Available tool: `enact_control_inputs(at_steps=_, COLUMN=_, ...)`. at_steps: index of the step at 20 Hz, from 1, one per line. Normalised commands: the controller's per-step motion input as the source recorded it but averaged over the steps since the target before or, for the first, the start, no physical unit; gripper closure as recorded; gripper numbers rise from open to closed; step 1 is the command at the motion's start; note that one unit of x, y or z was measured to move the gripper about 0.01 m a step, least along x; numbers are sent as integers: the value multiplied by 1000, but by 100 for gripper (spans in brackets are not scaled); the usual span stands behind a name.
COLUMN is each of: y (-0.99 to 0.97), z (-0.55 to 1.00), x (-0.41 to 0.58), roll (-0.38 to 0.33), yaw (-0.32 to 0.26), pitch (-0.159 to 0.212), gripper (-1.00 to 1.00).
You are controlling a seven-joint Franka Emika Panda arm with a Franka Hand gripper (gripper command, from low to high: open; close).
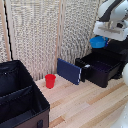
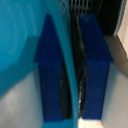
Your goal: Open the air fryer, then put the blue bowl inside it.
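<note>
My gripper (image 1: 101, 37) is at the upper right of the exterior view, shut on the rim of the blue bowl (image 1: 98, 43). It holds the bowl in the air above the air fryer's (image 1: 118, 49) pulled-out black drawer (image 1: 102, 68). The air fryer handle (image 1: 83, 71) sticks out of the drawer's front face. In the wrist view the two dark-blue fingers (image 2: 49, 70) of the gripper (image 2: 70, 30) pinch the bowl's thin wall (image 2: 71, 75) between them, and the bowl's blue surface (image 2: 20, 40) fills one side.
A flat dark-blue panel (image 1: 68, 70) leans beside the drawer front. A red cup (image 1: 50, 80) stands on the wooden table (image 1: 85, 105). A big black fabric-sided crate (image 1: 20, 97) takes up the exterior view's lower left. A slatted wall (image 1: 45, 35) is behind.
</note>
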Motion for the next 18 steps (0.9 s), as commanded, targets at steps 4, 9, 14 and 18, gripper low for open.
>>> enact_control_inputs(at_steps=4, y=-238, z=-474, x=185, roll=-43, yaw=-92, pitch=176, gripper=100)
enact_control_inputs(at_steps=9, y=-179, z=-425, x=55, roll=-44, yaw=-61, pitch=173, gripper=100)
enact_control_inputs(at_steps=14, y=-131, z=-400, x=50, roll=-41, yaw=-16, pitch=123, gripper=100)
enact_control_inputs(at_steps=18, y=-21, z=-256, x=182, roll=-9, yaw=22, pitch=47, gripper=100)
